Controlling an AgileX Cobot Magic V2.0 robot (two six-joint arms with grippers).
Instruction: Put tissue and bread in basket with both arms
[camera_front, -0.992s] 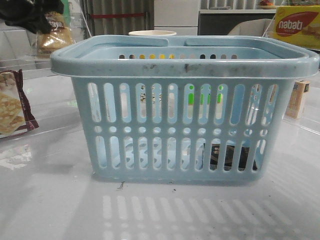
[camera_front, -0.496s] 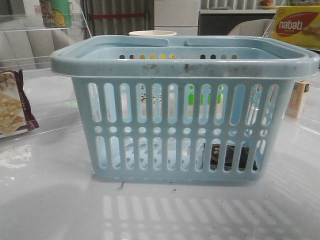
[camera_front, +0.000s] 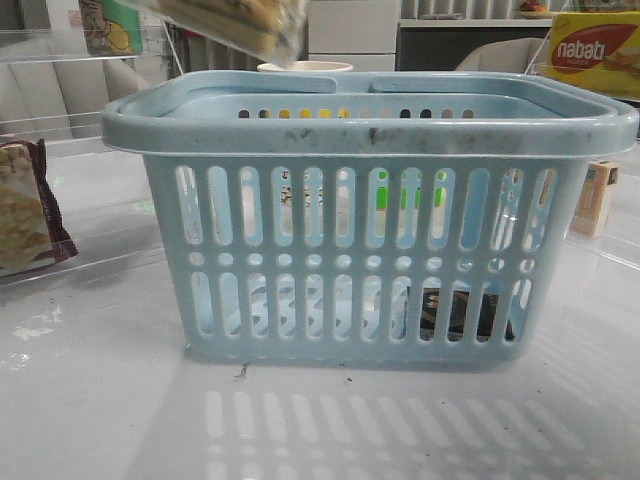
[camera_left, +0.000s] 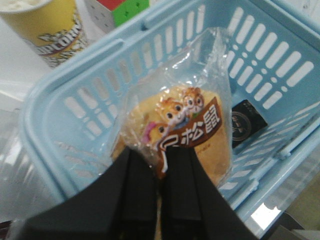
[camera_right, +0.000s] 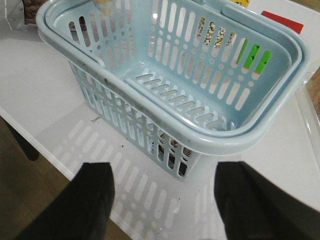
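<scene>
We begin at the left end effector (camera_left: 160, 175): its two black fingers are clenched on the lower edge of the bread (camera_left: 182, 135), a clear bag with a brown label band and cartoon squirrels. The bag hangs ahead of the fingers, directly over the open basket (camera_left: 50, 90). In the front view the bread (camera_front: 235, 22) shows only as a corner of bag above the basket's (camera_front: 370, 130) far left rim, clear of the plastic.

Beyond the held bag, the tissue (camera_left: 245, 122) lies flat on the basket floor, near the corner ahead and to one side of the fingers; the front view shows it as a dark shape behind the slots (camera_front: 455, 310). We judge the tissue step complete.

The right end effector (camera_right: 162, 200) is released: its fingers stand wide apart and hold nothing, hovering over the desk (camera_right: 40, 100) on the near side of the basket (camera_right: 125, 95).

The step in hand is the bread transfer, at the stage just before release. We judge that the next move calls for lowering the bag past the rim, then opening the left fingers so it drops inside.

Outward from the left end effector, past the basket's far wall, stand a yellow cup (camera_left: 47, 27) and a coloured cube (camera_left: 122, 7).
</scene>
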